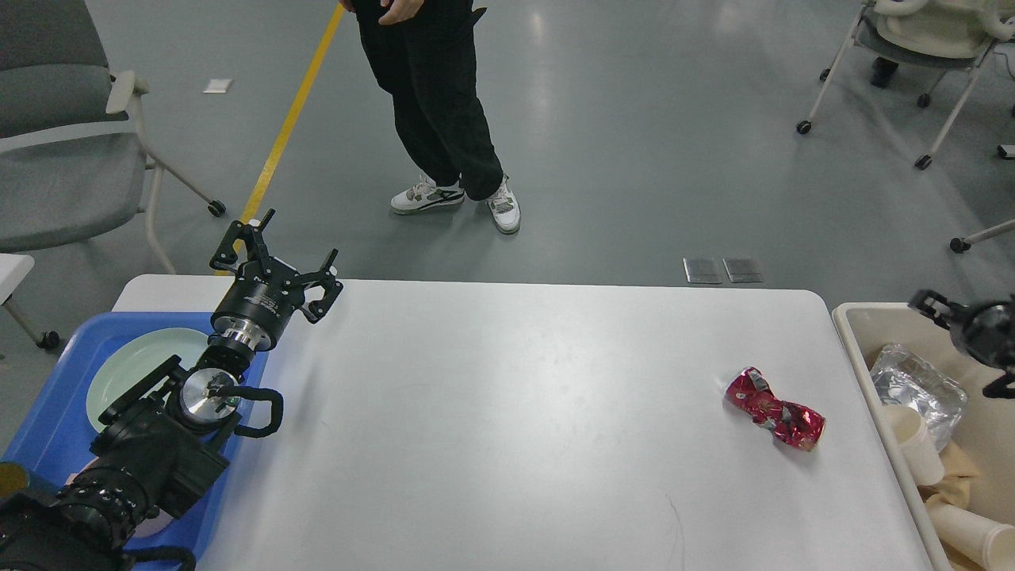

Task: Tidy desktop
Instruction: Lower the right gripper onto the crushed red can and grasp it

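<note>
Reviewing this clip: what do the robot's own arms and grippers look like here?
Both arms are black. The left arm has blocky matte segments, a shiny silver round joint cap, a looping black cable and a black-and-silver cylindrical wrist; its left gripper has two thin, open-frame black fingers. The right gripper shows as a dark rounded body with open black fingers at the view's edge.

One crushed red can point(775, 411) on one white desktop point(515, 412); one blue tray point(47, 428) holding one plate point(135, 365); one beige bin point(860, 333) containing paper cups and foil; two robot arms; one bystander point(436, 103).
</note>
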Robot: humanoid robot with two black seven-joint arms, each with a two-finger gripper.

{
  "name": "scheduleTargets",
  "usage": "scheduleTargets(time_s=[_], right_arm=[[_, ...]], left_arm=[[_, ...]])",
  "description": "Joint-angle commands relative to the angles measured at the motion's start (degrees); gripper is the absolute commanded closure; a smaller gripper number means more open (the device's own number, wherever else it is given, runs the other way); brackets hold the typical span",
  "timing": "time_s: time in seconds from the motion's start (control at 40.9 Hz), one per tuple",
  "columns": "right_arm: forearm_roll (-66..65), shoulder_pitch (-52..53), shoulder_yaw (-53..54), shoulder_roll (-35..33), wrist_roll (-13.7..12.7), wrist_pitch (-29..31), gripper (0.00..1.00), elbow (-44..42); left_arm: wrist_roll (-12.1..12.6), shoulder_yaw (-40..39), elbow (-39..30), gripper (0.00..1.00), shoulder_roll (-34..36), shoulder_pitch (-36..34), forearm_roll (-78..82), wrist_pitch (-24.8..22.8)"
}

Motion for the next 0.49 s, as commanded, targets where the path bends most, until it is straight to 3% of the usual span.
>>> scheduleTargets(time_s=[0.0, 0.073, 0.269, 0.367, 0.464], right_arm=[[-2.91, 20.01, -0.16, -2.20, 0.57, 11.96, 0.00, 19.03], [-6.15, 29.96, 0.19, -1.77, 0.57, 16.56, 0.00, 30.63], [-12.06, 42.47, 0.37, 2.54, 0.57, 15.88, 0.00, 54.31], [-12.06, 44.32, 0.37, 5.70, 1.01, 15.00, 0.00, 60.47], [-12.06, 43.89, 0.37, 7.99, 2.32, 12.11, 0.00, 61.10]], left_arm=[[-0.03, 0.00, -0.04, 0.03, 0.00, -0.01, 0.00, 0.00], [-0.03, 0.00, -0.04, 0.03, 0.00, -0.01, 0.00, 0.00], [-0.03, 0.00, -0.04, 0.03, 0.00, -0.01, 0.00, 0.00], [0.06, 0.00, -0.04, 0.03, 0.00, 0.08, 0.00, 0.00], [0.06, 0.00, -0.04, 0.03, 0.00, 0.08, 0.00, 0.00]])
